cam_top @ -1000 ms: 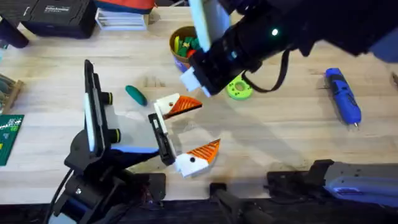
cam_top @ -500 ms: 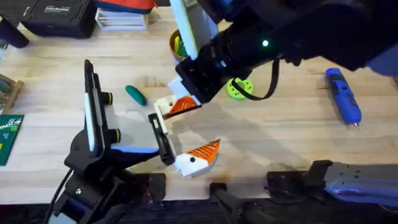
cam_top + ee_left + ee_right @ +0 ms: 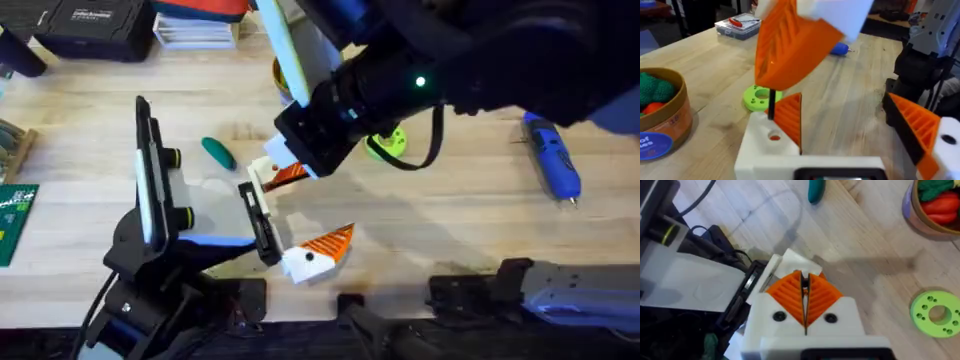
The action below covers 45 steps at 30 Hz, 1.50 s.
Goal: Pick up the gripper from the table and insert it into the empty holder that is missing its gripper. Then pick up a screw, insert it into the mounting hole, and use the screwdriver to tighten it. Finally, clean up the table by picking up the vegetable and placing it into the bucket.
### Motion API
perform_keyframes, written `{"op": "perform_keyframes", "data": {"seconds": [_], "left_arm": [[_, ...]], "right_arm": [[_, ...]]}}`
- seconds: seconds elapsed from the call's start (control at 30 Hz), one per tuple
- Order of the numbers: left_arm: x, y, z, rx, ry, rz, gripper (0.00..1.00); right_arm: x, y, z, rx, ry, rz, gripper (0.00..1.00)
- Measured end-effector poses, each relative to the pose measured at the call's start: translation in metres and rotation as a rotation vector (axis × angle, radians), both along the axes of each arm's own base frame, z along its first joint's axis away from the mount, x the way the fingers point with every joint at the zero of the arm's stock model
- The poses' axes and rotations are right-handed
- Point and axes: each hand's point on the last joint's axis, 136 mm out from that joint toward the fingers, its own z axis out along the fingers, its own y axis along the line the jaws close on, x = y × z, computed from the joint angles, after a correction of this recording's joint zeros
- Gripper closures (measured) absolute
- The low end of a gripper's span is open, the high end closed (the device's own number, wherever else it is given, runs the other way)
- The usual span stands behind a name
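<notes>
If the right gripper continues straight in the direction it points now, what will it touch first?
Probably the holder, whose mounting hole lies right under the screw pinched in the right gripper. Depth is uncertain.

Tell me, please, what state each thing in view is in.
the gripper: seated in the holder
screw: pinched upright over the holder
right gripper: shut on the screw
left gripper: open
the screwdriver: lying on the table
the vegetable: lying on the table, outside the bucket
the bucket: upright, holding toys

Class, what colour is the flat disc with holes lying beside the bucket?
Bright green disc, clearest in the right wrist view.
</notes>
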Motion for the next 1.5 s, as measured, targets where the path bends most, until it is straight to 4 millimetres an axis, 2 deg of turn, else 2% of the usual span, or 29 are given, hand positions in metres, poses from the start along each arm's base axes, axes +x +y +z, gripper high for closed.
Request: {"op": "perform_keyframes", "data": {"seconds": [0.33,1.5], "left_arm": [[0.000,0.000,0.000,0.000,0.001,0.000,0.015],[0.000,0.000,0.000,0.000,0.000,0.000,0.015]], "right_arm": [[0.001,0.003,-0.010,-0.022,0.015,0.002,0.996],[-0.011,0.009,-0.009,-0.015,0.029,0.044,0.996]]}}
